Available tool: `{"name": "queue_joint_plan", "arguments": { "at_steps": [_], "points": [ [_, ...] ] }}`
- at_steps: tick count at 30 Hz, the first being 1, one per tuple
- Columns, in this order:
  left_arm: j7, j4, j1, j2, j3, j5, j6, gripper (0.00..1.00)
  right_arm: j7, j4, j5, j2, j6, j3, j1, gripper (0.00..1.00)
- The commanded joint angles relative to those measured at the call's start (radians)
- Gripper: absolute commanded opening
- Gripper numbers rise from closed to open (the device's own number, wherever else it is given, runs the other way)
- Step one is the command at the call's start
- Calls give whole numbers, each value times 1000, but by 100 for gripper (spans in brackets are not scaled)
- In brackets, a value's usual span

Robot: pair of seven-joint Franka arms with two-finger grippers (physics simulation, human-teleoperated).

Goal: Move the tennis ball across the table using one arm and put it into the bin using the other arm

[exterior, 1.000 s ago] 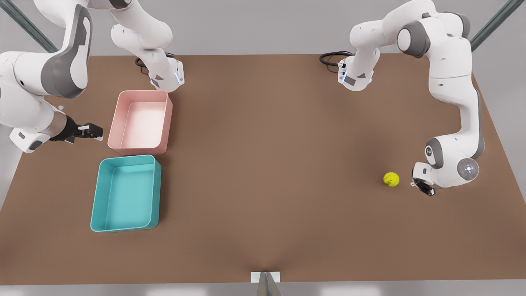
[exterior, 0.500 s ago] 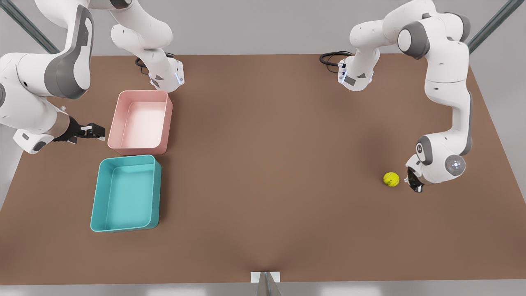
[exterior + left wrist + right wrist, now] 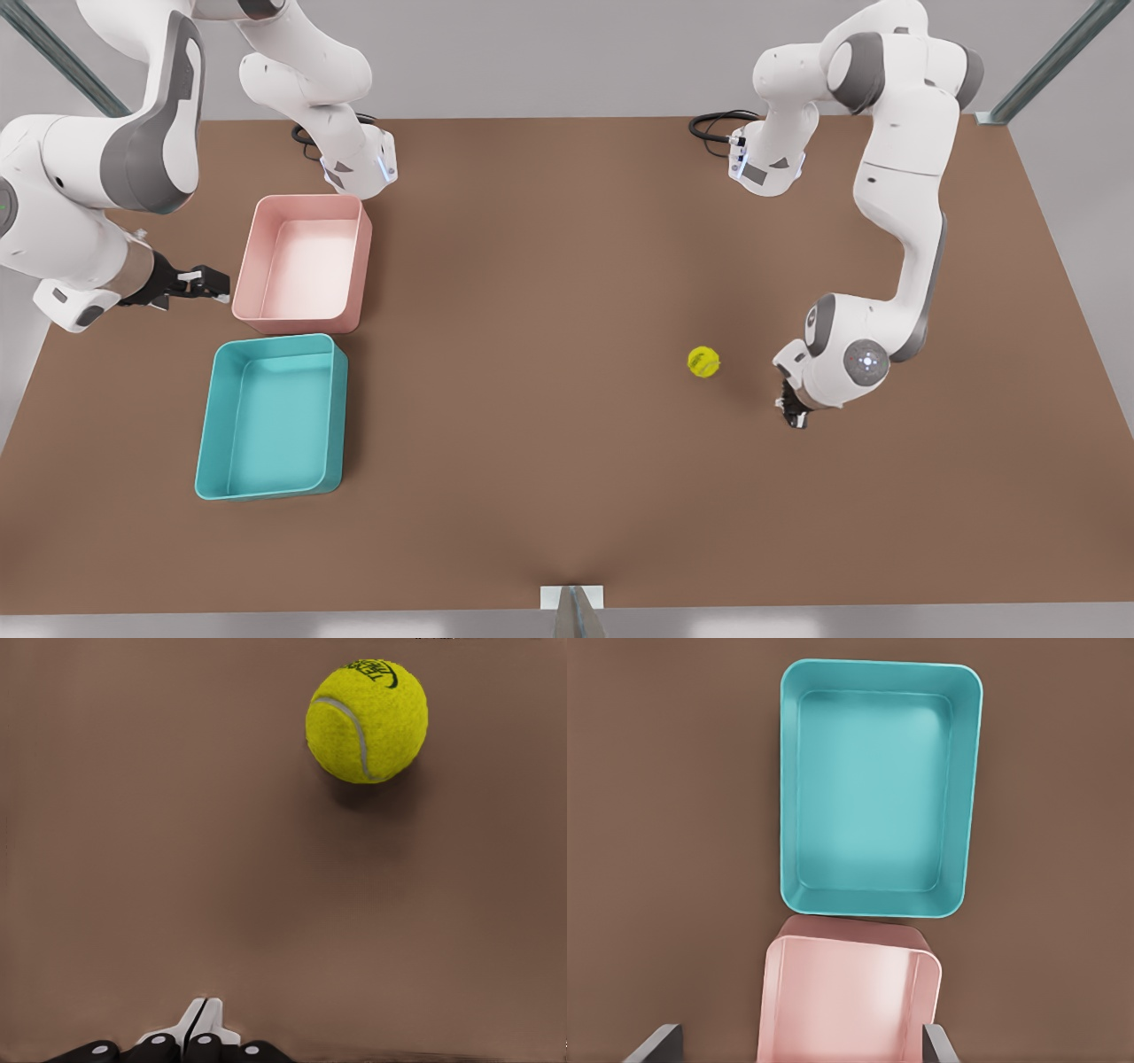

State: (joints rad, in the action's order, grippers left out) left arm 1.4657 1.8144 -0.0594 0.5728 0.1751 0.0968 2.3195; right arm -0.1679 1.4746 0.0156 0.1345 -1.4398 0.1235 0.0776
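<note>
**Front view: ball loose on the tabletop, both bins empty**

Front view shows the fuzzy yellow-green tennis ball [image 3: 703, 361] lying free on the matte brown tabletop [image 3: 549, 461], toward the front view's right. The left end effector [image 3: 791, 413] is near it but apart, low over the surface. At the front view's left stand the teal bin [image 3: 209, 425], a smooth rounded tub with low walls, and a pink tub [image 3: 356, 266] just behind it. The right end effector [image 3: 209, 284] hangs beside the pink tub.

Left wrist view: the ball [image 3: 367, 721] shows its curved seam and black print; the end effector's fingertips [image 3: 202, 1028] are clenched together on nothing.

Right wrist view: the teal bin [image 3: 793, 788] and pink tub [image 3: 772, 1010] almost touch; the fingers [image 3: 656, 1043] are spread wide apart.
</note>
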Motion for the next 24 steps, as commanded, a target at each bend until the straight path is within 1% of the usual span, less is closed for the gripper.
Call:
{"name": "queue_joint_plan", "arguments": {
  "at_steps": [1,2,3,4,5,6,7,8,9,10,11,12,13,16,22,23,24],
  "points": [
    [-633,-38,-16,-7,1,6,-109,21,-1,0,0,-1,1,1,-1,100],
    [-657,-69,-16,-13,-8,7,-160,21,-1,0,-2,-1,1,1,-1,100],
    [-691,-121,-14,-34,-8,32,-259,21,-1,0,-2,-1,1,1,-1,100],
    [-751,-211,-13,-42,-6,99,-408,21,-1,0,-2,-1,2,1,-1,100],
    [-861,-337,-8,-76,6,118,-632,21,-1,0,-2,-1,2,1,-1,100],
    [-978,-506,-4,-85,44,119,-880,21,-1,0,-2,-1,2,1,-1,100],
    [-1263,-694,-4,-102,110,118,-1095,21,1,0,-2,-1,2,1,-1,100],
    [-1464,-780,-4,-125,171,118,-1177,21,1,1,-2,0,2,1,-1,100],
    [-1496,-803,-4,-146,184,113,-1213,21,1,1,-2,2,2,1,-1,100],
    [-1498,-758,-8,-194,179,106,-1232,100,1,1,-2,2,2,1,-1,100],
    [-1655,-658,-4,-257,149,101,-1160,100,1,1,-2,2,2,1,-1,100],
    [-1949,-595,32,-303,29,-47,-1051,100,1,1,-2,2,2,1,-1,100],
    [-1947,-553,82,-326,-62,-78,-1031,100,1,1,-2,2,4,1,-1,100],
    [-1946,-557,81,-310,-57,-78,-1074,100,1,1,-2,0,7,1,-1,100],
    [-1917,-573,79,-314,-55,-78,-1077,100,2,3,-2,2,10,1,-1,100],
    [-1917,-573,82,-314,-54,-77,-1086,100,7,-10,-8,17,4,1,1,100],
    [-1917,-573,79,-314,-54,-77,-1088,100,7,-65,4,91,-54,-5,68,100]
  ]
}}
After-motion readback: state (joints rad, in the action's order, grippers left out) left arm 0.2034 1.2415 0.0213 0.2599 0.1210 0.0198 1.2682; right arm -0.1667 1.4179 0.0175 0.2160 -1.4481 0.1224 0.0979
